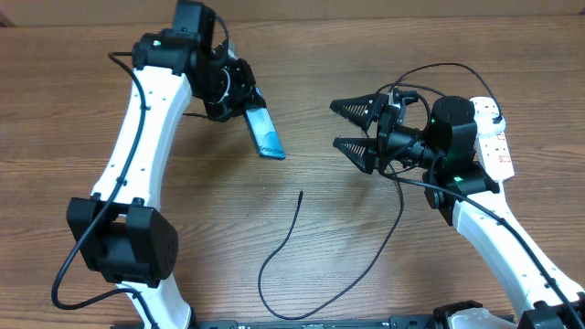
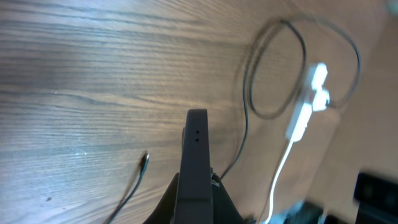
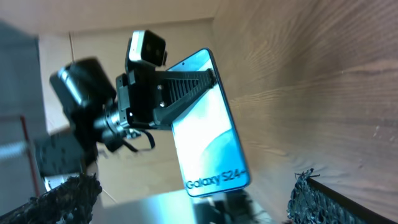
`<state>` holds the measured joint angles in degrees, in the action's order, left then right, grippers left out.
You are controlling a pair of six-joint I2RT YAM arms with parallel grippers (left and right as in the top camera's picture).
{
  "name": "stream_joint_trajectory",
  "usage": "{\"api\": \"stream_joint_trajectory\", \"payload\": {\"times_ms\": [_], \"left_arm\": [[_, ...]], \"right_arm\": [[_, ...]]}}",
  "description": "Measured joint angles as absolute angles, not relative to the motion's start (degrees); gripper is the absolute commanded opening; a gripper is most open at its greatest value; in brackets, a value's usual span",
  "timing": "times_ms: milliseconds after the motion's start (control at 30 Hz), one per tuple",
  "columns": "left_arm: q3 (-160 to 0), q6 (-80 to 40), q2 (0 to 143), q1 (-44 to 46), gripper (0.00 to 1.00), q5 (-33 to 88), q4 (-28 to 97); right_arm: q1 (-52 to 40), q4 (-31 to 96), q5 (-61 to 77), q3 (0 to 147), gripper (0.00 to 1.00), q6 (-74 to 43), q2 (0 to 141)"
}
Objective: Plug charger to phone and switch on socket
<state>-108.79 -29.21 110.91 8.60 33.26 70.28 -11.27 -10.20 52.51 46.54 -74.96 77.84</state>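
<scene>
Nearest me, the charger (image 1: 291,233) lies slack on the wood-grain tabletop (image 1: 210,201), a thin black cord in an open loop. Its small tip (image 1: 302,193) points to 12 o'clock and nothing holds it. The other end climbs toward 1 o'clock and disappears behind the right arm, so I cannot tell whether it is plugged in. Further back, the left pincer (image 1: 251,105) is clamped tight on the phone (image 1: 265,132), holding it clear of the tabletop with its free end slanting down toward 5 o'clock. My guess is that it is held this way to offer the port end to the other arm. The phone is a slim, hard slab with dark edges and a glossy cyan screen showing dark lettering, and it looks slick enough to slip if it is pushed hard from the end. At 3 o'clock from it, the right pincer (image 1: 335,124) gapes fully wide toward 9 o'clock with nothing in it. Its black, ridged fingers stand apart from both the phone and the cord, which probably means a reach down for the loose tip comes next. Farthest off, at 3 o'clock beyond that arm, the socket (image 1: 498,151) sits flat, a white plastic strip with red markings, half hidden and untouched.
</scene>
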Motion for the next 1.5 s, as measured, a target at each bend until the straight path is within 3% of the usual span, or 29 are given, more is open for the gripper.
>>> {"api": "stream_joint_trajectory", "payload": {"times_ms": [367, 600, 867, 1200, 1500], "left_arm": [[-108.8, -10.2, 110.9, 2.9, 0.04, 39.6, 77.0], [-108.8, -5.5, 110.9, 0.7, 0.04, 44.8, 76.7], [-108.8, -4.0, 110.9, -1.0, 0.04, 47.4, 75.7], [-108.8, -2.5, 110.9, -4.6, 0.04, 55.7, 73.7], [-108.8, -2.5, 110.9, -5.8, 0.04, 57.1, 73.2]], "right_arm": [[-11.3, -7.3, 56.6, 46.6, 0.99, -62.4, 77.8], [-11.4, 11.6, 53.5, 51.2, 0.99, -54.3, 77.8], [-17.9, 32.5, 36.6, 63.9, 0.99, -44.1, 77.8], [-30.1, 42.3, 15.3, 65.7, 0.99, -41.0, 78.9], [-39.1, 45.6, 5.9, 65.7, 1.0, -42.8, 92.2]]}}
